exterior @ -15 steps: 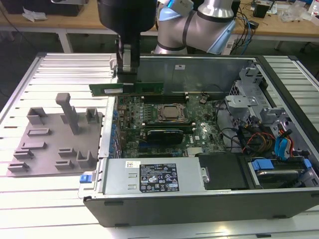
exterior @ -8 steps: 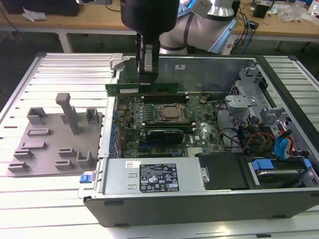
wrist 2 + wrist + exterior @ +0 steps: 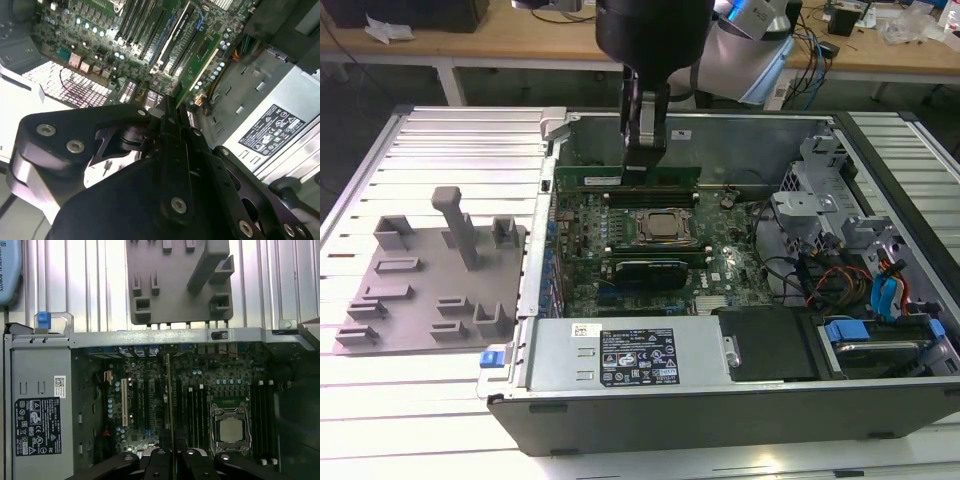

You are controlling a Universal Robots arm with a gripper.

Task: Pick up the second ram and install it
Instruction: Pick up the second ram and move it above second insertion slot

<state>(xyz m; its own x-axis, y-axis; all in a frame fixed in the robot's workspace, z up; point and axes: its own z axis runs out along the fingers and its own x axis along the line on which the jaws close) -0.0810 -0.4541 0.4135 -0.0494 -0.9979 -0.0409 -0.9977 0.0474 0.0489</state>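
The second ram (image 3: 685, 175), a long narrow green stick, hangs level over the far side of the motherboard (image 3: 720, 270), lengthwise across the open computer case. My gripper (image 3: 642, 176) reaches down from above and is shut on the stick's middle. In the first wrist view the ram (image 3: 169, 400) shows edge-on as a thin green line running out from between the black fingers (image 3: 159, 460), parallel to the memory slots (image 3: 192, 410) beside the CPU socket (image 3: 231, 430). The second wrist view has the black gripper linkage (image 3: 150, 175) in front, with the slots (image 3: 150, 30) beyond it.
A grey holder tray (image 3: 430, 280) with upright blocks lies on the slatted table at the exterior view's left. Inside the case are the CPU socket (image 3: 665, 228), a black card (image 3: 645, 270), the power supply (image 3: 630, 355), and the drive bays and cables (image 3: 860, 280) at the exterior view's right.
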